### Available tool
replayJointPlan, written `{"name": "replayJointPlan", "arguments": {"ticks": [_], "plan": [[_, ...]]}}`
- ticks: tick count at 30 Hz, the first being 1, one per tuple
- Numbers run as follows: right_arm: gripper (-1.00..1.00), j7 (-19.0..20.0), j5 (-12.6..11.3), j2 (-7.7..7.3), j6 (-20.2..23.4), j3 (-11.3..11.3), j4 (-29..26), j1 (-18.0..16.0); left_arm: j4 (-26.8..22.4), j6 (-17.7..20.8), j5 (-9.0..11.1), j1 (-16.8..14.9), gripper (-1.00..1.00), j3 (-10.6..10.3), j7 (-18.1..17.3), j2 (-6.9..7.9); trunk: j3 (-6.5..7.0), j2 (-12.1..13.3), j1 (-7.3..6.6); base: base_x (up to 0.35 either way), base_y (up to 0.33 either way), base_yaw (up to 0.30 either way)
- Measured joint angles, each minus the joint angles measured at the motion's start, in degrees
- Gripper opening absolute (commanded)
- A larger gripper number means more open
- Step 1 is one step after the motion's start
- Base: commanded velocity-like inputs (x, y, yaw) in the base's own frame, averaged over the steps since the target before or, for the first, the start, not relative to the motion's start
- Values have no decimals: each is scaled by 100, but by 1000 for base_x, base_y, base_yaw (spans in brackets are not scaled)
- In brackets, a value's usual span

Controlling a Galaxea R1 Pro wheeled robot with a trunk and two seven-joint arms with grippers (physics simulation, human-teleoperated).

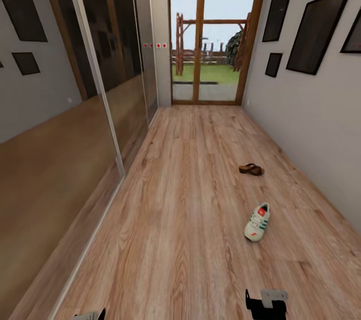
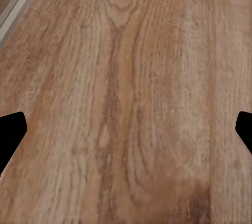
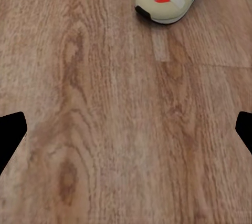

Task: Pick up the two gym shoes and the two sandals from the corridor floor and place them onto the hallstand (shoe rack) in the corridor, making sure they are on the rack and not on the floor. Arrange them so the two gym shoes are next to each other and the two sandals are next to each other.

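Corridor floor (image 1: pixel 185 195): wood plank, mirrored wardrobe (image 1: pixel 75 109) left, glass door (image 1: pixel 213 34) at far end. Shoe (image 1: pixel 257 221) and sandal (image 1: pixel 251 169) lie right of centre, well apart. Left hand (image 2: pixel 126 129) and right hand (image 3: pixel 126 132) wide open, empty.

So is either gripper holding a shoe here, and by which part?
Nothing is held: left gripper and right gripper are open over bare floor.
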Motion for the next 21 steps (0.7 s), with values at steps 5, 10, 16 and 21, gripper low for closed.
{"name": "replayJointPlan", "arguments": {"ticks": [5,10,16,21], "plan": [[100,2,0,0,0,0,0,1,0,0,0,0,100,0,0,0,0,0,0,319,0,0],[100,2,1,0,0,0,0,2,0,0,0,0,100,0,0,0,0,0,0,331,0,0],[100,-3,1,-2,0,0,0,2,0,0,0,0,100,0,0,0,0,0,0,333,0,0],[100,-6,1,-1,0,0,0,2,0,0,0,0,100,0,0,0,0,0,0,334,0,0]]}}
